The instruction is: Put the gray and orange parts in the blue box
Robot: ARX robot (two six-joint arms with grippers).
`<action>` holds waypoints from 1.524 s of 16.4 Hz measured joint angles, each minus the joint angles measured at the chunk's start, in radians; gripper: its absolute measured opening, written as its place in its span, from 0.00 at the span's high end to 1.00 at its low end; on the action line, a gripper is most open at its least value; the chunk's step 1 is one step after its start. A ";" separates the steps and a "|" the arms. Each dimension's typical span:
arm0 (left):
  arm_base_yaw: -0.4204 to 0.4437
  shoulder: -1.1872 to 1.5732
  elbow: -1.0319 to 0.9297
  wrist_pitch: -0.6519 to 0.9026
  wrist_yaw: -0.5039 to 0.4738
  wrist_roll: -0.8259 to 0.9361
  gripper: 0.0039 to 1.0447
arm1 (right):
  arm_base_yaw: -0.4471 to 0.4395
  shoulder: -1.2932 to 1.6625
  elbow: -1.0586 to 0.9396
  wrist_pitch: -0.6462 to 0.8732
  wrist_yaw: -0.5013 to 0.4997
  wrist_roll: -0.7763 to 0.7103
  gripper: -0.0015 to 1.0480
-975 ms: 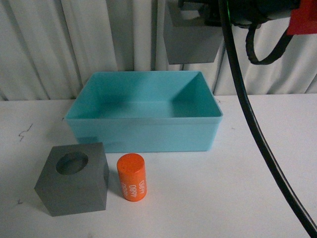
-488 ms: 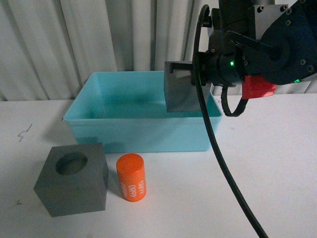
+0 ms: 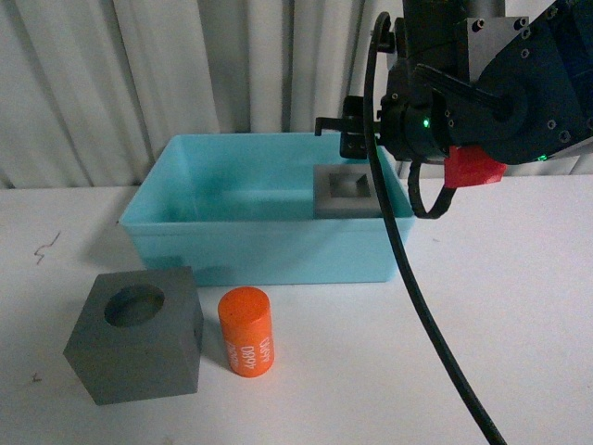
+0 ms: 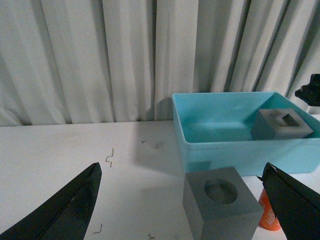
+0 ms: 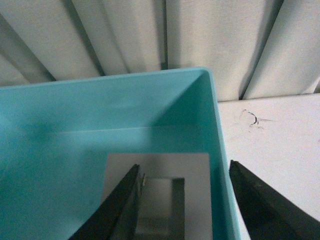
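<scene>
Front view puts the square-recess gray cube (image 3: 345, 192) inside the blue box (image 3: 269, 248), at its 3 o'clock end close to the wall, recess up. The right gripper (image 5: 183, 169) hangs directly over it. In the right wrist view its fingers are spread wide, with the cube below and between them and nothing clamped.

I judge that the first of three parts is delivered and that the step in hand is the let-go over the box. Two parts remain on the table. The round-recess gray cube (image 3: 139, 334) lies at about 7 o'clock from the box, and the orange cylinder (image 3: 246, 332) stands upright just beside it, at its 3 o'clock.

The next move calls for lifting the right arm clear of the rim, then a wide grasp on the cube or a narrower one on the cylinder.

The left gripper (image 4: 182, 167) is absent from the front view and appears only in the left wrist view, fingers wide apart and empty, with the round-recess cube nearest. That view also shows a side face of the boxed cube, where the front camera sees mostly its top.
</scene>
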 joint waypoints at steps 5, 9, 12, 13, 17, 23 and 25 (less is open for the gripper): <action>0.000 0.000 0.000 0.000 0.000 0.000 0.06 | -0.014 -0.250 -0.193 0.114 0.023 0.044 0.05; 0.000 0.000 0.000 0.000 0.000 0.000 0.06 | -0.040 -0.777 -0.623 0.043 0.098 0.080 0.06; 0.000 0.000 0.000 0.000 0.000 0.000 0.06 | 0.050 -1.175 -1.020 -0.304 0.256 0.243 0.06; 0.000 0.000 0.000 0.000 0.000 0.000 0.06 | 0.056 -1.246 -1.088 -0.284 0.258 0.276 0.08; 0.000 0.000 0.000 0.000 0.000 0.000 0.06 | -0.086 -1.379 -1.336 0.336 0.098 -0.123 0.50; 0.000 0.000 0.000 0.000 0.000 0.000 0.06 | -0.229 -1.627 -1.426 0.233 -0.045 -0.211 0.98; 0.000 0.000 0.000 0.000 0.000 0.000 0.06 | -0.268 -1.669 -1.446 0.155 -0.104 -0.212 0.98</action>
